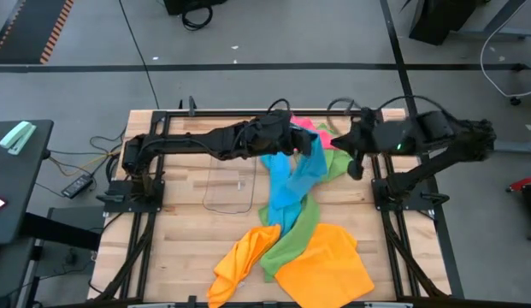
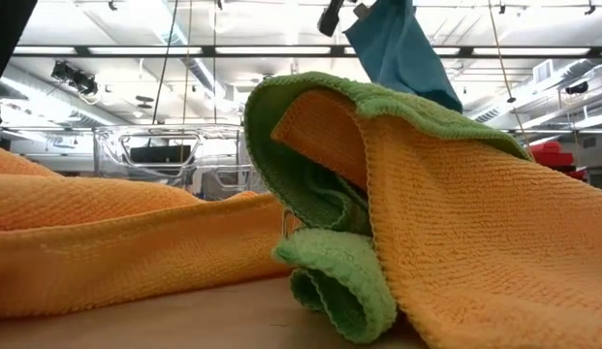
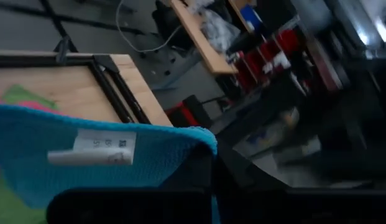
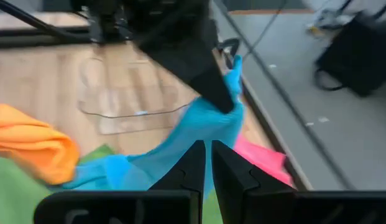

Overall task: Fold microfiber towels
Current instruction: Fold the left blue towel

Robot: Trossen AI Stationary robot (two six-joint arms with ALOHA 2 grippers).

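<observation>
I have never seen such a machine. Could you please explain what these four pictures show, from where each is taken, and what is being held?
It is a robot with two dark arms at a wooden table. One camera looks down from above, one sits at table height, and one rides on each wrist. On the table lie orange towels, a green towel, a pink towel and a clear plastic tray. The left gripper is shut on a blue towel, lifting one end above the pile. The right gripper is shut, empty, beside it.

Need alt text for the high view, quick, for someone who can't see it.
The left gripper holds a sky-blue towel lifted over the wooden table, above green and orange towels.
</observation>
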